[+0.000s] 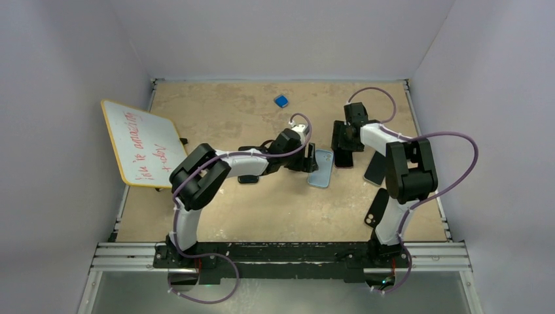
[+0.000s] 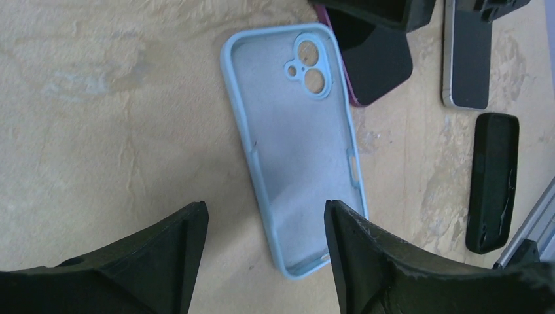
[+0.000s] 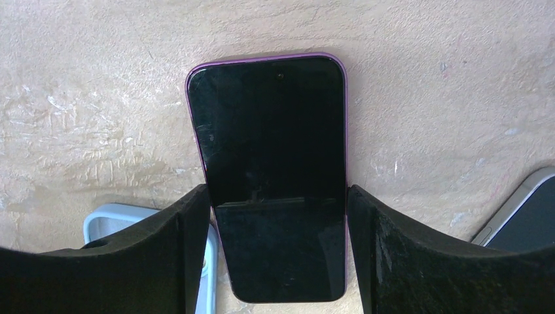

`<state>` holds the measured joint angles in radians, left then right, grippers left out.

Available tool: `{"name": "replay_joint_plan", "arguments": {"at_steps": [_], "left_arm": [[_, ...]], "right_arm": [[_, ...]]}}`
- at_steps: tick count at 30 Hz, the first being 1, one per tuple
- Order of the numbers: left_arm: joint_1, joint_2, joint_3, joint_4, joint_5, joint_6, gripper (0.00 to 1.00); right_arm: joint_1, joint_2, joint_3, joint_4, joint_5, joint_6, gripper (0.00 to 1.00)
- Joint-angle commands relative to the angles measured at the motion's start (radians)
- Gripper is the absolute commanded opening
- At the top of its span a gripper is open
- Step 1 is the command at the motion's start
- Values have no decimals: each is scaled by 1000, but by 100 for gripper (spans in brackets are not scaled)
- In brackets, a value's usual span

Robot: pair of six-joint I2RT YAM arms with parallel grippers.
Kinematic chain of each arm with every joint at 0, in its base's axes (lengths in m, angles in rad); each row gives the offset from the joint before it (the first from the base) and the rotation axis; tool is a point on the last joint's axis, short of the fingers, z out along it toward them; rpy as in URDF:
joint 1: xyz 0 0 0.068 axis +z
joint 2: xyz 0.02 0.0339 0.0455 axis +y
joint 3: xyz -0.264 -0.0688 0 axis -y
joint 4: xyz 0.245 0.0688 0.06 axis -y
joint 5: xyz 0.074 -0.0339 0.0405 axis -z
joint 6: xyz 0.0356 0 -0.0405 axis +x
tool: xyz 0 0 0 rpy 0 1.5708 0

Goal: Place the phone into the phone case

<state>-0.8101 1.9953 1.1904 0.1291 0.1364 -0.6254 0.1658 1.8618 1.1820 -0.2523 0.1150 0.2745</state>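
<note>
The light blue phone case [image 2: 294, 144] lies hollow side up on the table, its camera cut-out at the far end; it also shows in the top view [image 1: 321, 168]. My left gripper [image 2: 265, 209] is open low over the case's near end: one finger overlaps the near right corner, the other stands over bare table to the left. Just right of the case lies the phone [image 3: 275, 163], purple-edged with its black screen up. My right gripper [image 3: 278, 193] is shut on the phone, a finger against each long side. In the top view the two grippers [image 1: 309, 160] [image 1: 343, 154] stand close together.
A second, silver-edged phone [image 2: 468, 59] and a black case [image 2: 494, 180] lie right of the right gripper. A whiteboard [image 1: 141, 144] leans at the left wall. A small blue object [image 1: 281, 101] sits at the back. A metal rail [image 1: 281, 252] runs along the near edge.
</note>
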Motion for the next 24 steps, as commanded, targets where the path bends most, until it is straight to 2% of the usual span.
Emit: {"name": "replay_joint_plan", "arguments": {"at_steps": [1, 4, 7, 10, 13, 19, 24], "left_arm": [[-19, 52, 80, 16, -41, -7, 67], [-23, 82, 105, -3, -62, -2, 65], [-25, 93, 118, -26, -77, 10, 59], [-26, 83, 108, -48, -96, 30, 44], [-25, 58, 86, -68, -109, 34, 25], [-23, -32, 43, -126, -113, 42, 1], [-23, -163, -29, -220, -173, 26, 0]], "right_arm": [[8, -31, -18, -64, 22, 40, 58], [15, -27, -23, -60, 33, 44, 58], [15, -22, -27, -58, 37, 45, 59], [16, -15, -30, -55, 31, 45, 64], [16, -23, -34, -52, 17, 43, 66], [20, -27, -36, -66, -30, 25, 71], [52, -19, -27, -86, -28, 17, 73]]}}
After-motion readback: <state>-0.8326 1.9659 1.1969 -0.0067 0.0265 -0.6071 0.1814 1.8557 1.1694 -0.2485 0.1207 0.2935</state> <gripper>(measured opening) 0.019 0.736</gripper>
